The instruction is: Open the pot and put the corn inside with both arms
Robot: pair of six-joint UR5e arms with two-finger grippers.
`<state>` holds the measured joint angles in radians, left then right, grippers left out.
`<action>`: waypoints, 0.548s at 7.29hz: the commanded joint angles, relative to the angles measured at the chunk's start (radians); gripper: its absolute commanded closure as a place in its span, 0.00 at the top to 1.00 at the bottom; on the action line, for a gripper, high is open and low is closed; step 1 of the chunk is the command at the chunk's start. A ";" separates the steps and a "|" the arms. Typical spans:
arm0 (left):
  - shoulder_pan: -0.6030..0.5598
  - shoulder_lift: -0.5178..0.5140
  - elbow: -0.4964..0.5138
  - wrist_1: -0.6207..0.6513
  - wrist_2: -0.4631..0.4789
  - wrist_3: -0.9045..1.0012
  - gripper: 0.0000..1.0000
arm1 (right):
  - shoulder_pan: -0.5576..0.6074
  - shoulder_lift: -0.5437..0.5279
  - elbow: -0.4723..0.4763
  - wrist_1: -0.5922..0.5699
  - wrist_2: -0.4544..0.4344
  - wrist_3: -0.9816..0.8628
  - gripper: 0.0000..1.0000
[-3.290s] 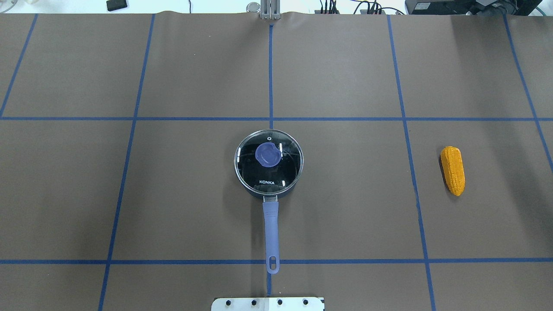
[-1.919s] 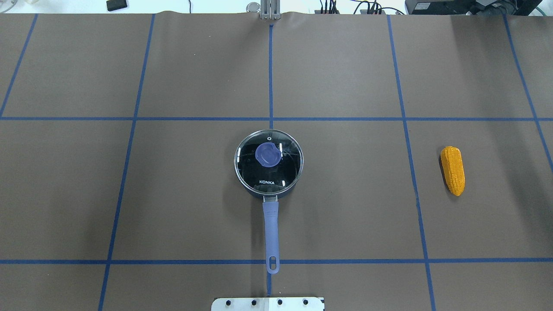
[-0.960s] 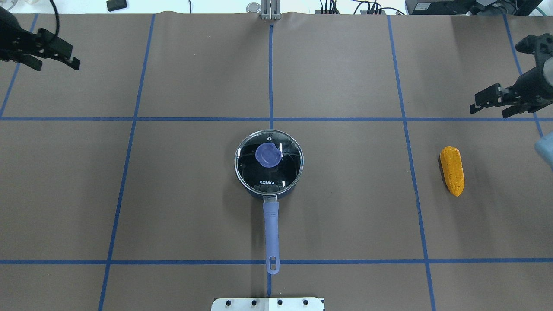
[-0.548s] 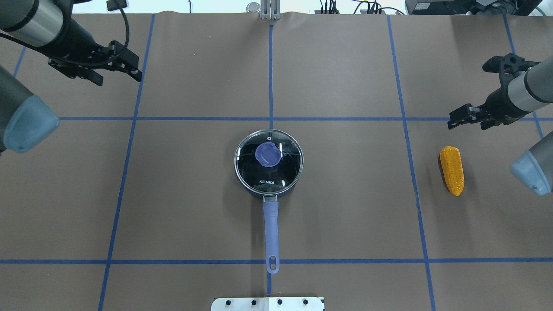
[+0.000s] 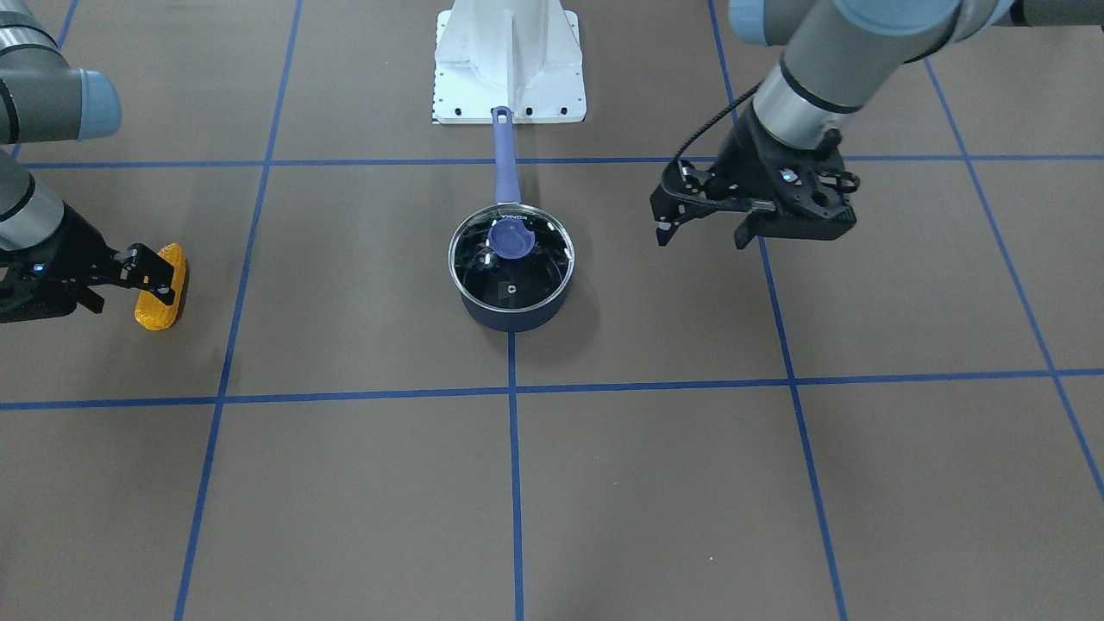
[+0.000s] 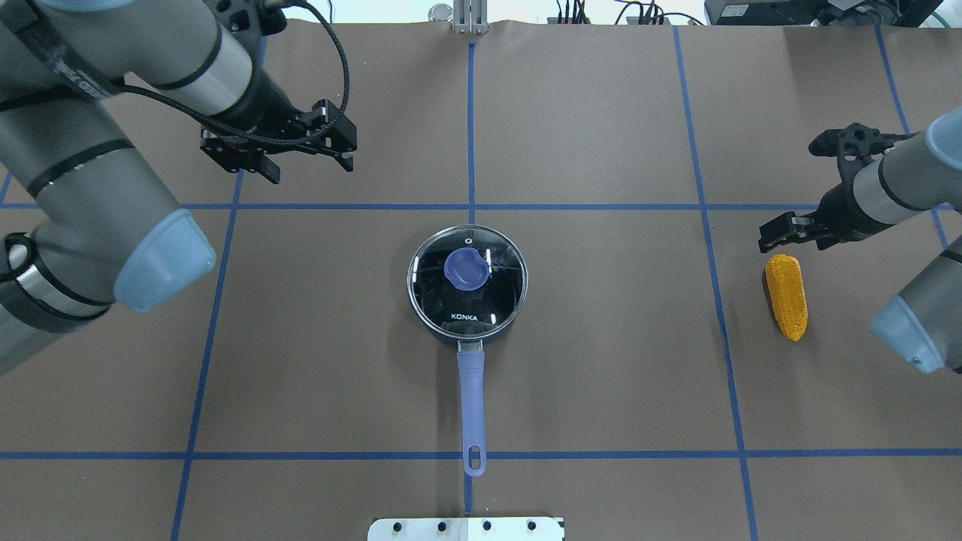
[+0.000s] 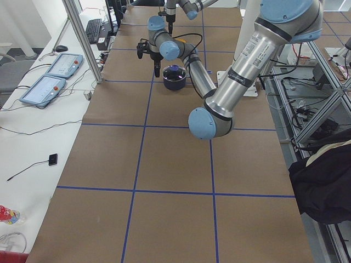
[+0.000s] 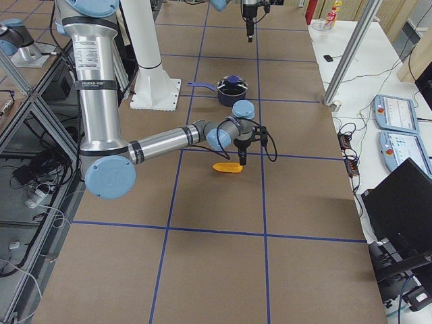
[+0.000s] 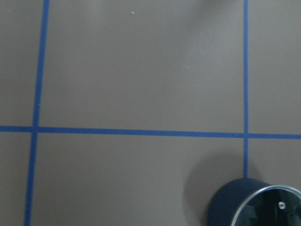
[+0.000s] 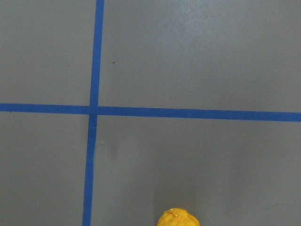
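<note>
Though brown, a blue-taped tabletop (image 6: 601, 113)

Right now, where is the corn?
In the overhead view the corn lies right of the pot, past a blue tape line, with the right gripper hovering by its far end.

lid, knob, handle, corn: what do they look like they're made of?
The lid looks like clear glass, glossy: the dark inside shows through, with light glints and a metal-looking rim. The knob and handle are matte periwinkle, probably plastic or silicone. The corn is yellow-orange with bumpy kernels and a slight sheen: likely moulded plastic or rubber; can't tell which.
</note>
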<state>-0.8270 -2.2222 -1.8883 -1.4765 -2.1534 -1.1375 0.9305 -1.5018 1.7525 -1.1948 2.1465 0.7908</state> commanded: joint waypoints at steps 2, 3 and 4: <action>0.138 -0.077 0.012 0.007 0.113 -0.114 0.98 | -0.065 -0.043 -0.002 0.001 -0.075 -0.001 1.00; 0.166 -0.115 0.030 0.034 0.144 -0.136 0.98 | -0.071 -0.064 -0.002 0.007 -0.082 -0.008 1.00; 0.205 -0.154 0.055 0.054 0.188 -0.149 0.98 | -0.073 -0.081 -0.002 0.014 -0.082 -0.012 1.00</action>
<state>-0.6679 -2.3306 -1.8592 -1.4463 -2.0153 -1.2651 0.8639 -1.5605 1.7503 -1.1880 2.0711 0.7843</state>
